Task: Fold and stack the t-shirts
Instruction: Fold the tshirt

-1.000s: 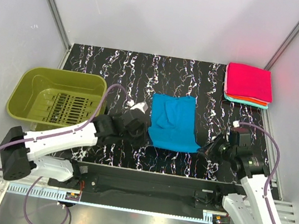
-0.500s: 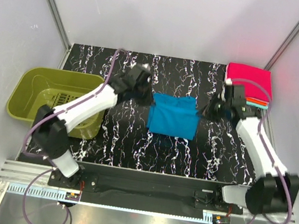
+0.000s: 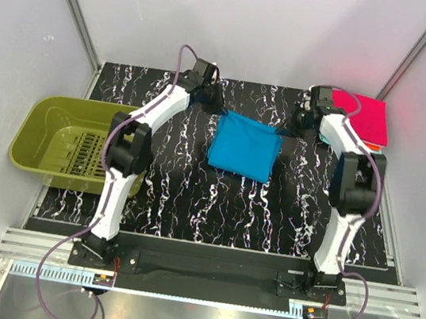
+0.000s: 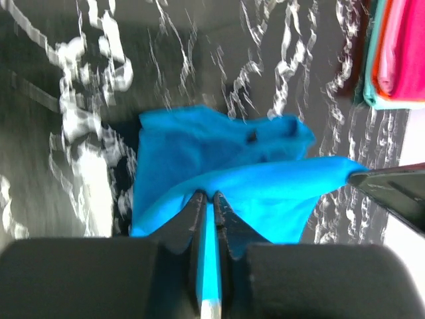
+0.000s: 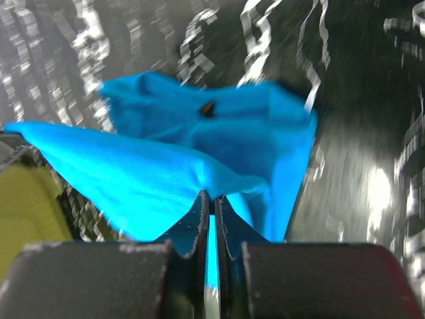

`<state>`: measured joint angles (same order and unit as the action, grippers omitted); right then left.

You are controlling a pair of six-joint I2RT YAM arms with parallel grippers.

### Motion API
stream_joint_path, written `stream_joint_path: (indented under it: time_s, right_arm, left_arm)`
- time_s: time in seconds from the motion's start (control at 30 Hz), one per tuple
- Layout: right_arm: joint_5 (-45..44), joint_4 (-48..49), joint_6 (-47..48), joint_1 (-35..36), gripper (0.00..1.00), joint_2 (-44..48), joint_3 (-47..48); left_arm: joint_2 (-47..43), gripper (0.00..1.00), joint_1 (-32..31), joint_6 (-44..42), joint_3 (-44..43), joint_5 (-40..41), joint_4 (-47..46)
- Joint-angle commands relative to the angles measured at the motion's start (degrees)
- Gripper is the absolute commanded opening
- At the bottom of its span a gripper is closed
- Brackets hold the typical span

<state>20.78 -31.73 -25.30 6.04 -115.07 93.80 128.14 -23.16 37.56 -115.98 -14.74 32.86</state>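
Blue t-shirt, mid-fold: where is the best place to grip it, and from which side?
Grip it at its two far corners, each pinched from its outer side. The blue t-shirt lies in folded layers on the table, and its corners likely offer the thinnest edge. The left gripper and right gripper each pinch one there.

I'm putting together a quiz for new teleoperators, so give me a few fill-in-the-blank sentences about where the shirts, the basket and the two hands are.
The left hand and the right hand each pinch the middle t-shirt, whose colour is ____.
The folded stack lies at the far ____ corner of the table.
The olive-green basket sits at the ____ edge of the table.
Missing words: blue; right; left.
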Motion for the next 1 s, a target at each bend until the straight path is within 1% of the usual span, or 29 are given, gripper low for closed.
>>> stream_joint_path:
  time_s: [0.0,0.03,0.07,0.1,0.13,0.17,0.2,0.23,0.27,0.33,0.37,0.43,0.5,0.57,0.67,0.9,0.97]
  right_arm:
    - [2.7,2.7,0.4,-1.2,0.09,-7.4,7.8]
    - [2.8,3.0,-0.5,-1.4,0.13,-9.4,9.4]
    - [3.4,3.1,-0.9,-1.7,0.18,-12.7,12.9]
    - [3.5,3.1,-1.0,-1.7,0.25,-14.2,14.6]
    - [3.3,2.9,-1.5,-2.1,0.3,-15.4,16.0]
    - [3.7,2.9,-1.9,-2.3,0.34,-17.0,18.0]
    - [4.3,2.9,-2.6,-3.3,0.36,-17.5,18.5]
    - [4.6,2.8,-2.9,-3.7,0.39,-17.2,18.5]
    - [3.9,2.8,-3.3,-3.9,0.44,-15.7,17.1]
    - [3.0,3.0,-2.6,-3.9,0.46,-13.2,14.7]
    - [2.7,3.2,-2.6,-4.0,0.5,-10.6,11.6]
    - [3.6,3.7,-1.9,-4.0,0.54,-7.3,8.4]
    - [4.4,4.0,-1.2,-4.0,0.59,-6.0,4.2]
    - [5.3,4.3,0.2,-4.0,0.58,-5.3,1.3]
    - [6.5,4.5,1.7,-4.0,0.56,-5.5,-0.5]
    - [11.4,6.6,5.3,-4.0,0.58,-9.1,-1.8]
    - [12.7,7.2,5.8,-4.1,0.57,-11.1,-1.2]
  left_arm:
    - [8.3,0.16,1.9,-2.6,-8.8,-7.0,-3.5]
    - [9.8,0.15,2.1,-2.9,-11.4,-7.5,-4.6]
    - [11.0,0.13,2.4,-3.0,-12.3,-7.6,-5.1]
    - [12.6,0.15,2.8,-3.2,-13.5,-7.9,-5.8]
    - [13.3,0.18,3.4,-3.3,-13.7,-8.5,-7.6]
    - [13.6,0.29,3.6,-3.2,-13.9,-8.9,-8.2]
    - [13.7,0.32,4.3,-3.4,-13.9,-8.8,-8.7]
    - [13.5,0.32,4.5,-3.5,-13.7,-8.9,-8.8]
    - [12.4,0.34,4.6,-3.8,-13.5,-9.1,-8.9]
    - [10.6,0.34,4.5,-4.2,-10.5,-9.2,-9.3]
    - [9.5,0.34,4.5,-4.1,-9.2,-9.3,-9.5]
    - [6.4,0.34,4.1,-4.2,-5.0,-9.6,-9.7]
    - [3.6,0.34,3.7,-4.4,-0.6,-9.5,-9.7]
    - [1.9,0.33,2.9,-4.6,1.8,-9.3,-10.1]
    - [0.1,0.32,1.7,-3.6,6.4,-8.6,-10.2]
    - [-2.9,0.28,-2.0,-2.3,15.7,-2.8,-10.1]
    - [-3.2,0.28,-2.9,-2.1,17.0,-1.5,-10.2]
